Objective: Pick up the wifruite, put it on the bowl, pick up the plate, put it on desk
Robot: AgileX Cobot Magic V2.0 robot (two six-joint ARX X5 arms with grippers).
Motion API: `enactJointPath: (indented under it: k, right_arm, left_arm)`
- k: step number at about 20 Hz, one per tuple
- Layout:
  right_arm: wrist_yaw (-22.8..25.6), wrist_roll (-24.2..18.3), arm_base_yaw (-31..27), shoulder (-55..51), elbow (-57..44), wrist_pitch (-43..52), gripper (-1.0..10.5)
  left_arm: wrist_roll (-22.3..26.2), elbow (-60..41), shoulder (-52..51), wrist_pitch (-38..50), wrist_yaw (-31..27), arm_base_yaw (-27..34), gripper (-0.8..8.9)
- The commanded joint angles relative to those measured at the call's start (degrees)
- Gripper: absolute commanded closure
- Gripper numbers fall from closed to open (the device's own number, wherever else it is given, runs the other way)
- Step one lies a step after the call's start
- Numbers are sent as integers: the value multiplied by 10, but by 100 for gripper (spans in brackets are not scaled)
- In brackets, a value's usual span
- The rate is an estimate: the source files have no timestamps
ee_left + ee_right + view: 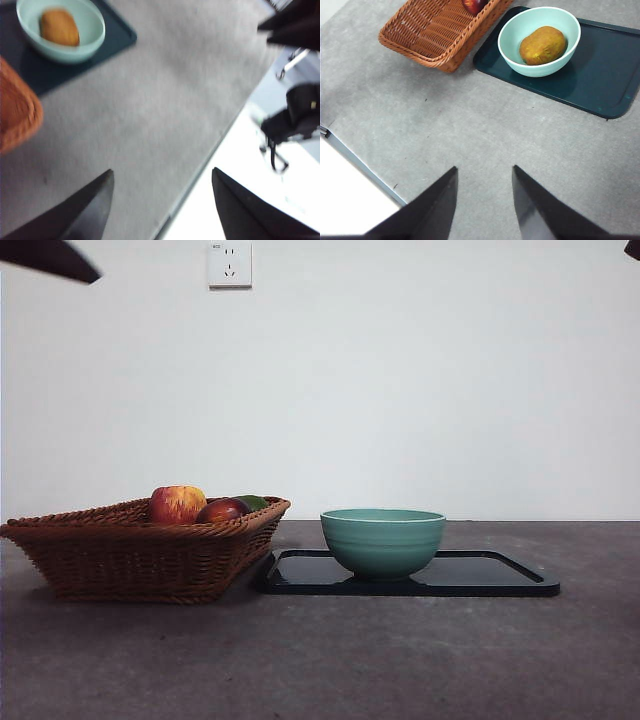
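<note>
Brown wifruite (542,45) lies inside the teal bowl (383,540), hidden behind the rim in the front view. Bowl stands on a dark tray (500,575) resting on the grey table (400,660). Wicker basket (140,550) just beside the tray holds a red-yellow apple (177,504) and a dark red fruit (222,510). Left gripper (162,175): jaws spread wide, empty, above the table edge. Right gripper (485,172): jaws apart, empty, above bare table, well apart from the bowl.
</note>
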Motion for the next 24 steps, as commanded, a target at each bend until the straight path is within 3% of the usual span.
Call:
enactJointPath:
  k: [1, 6, 15, 24]
  right_arm:
    - [-3, 8, 4, 2, 2, 3, 773]
    - [-3, 8, 4, 2, 2, 3, 772]
    - [-3, 24, 4, 2, 2, 3, 772]
    - [-2, 35, 4, 2, 2, -22, 772]
  left_arm:
    - [-47, 14, 24, 49, -22, -7, 501]
    - [-48, 109, 149, 71, -77, -29, 501]
    - [-15, 400, 492, 70, -137, -47, 501]
    - [17, 519, 716, 75, -206, -85, 501]
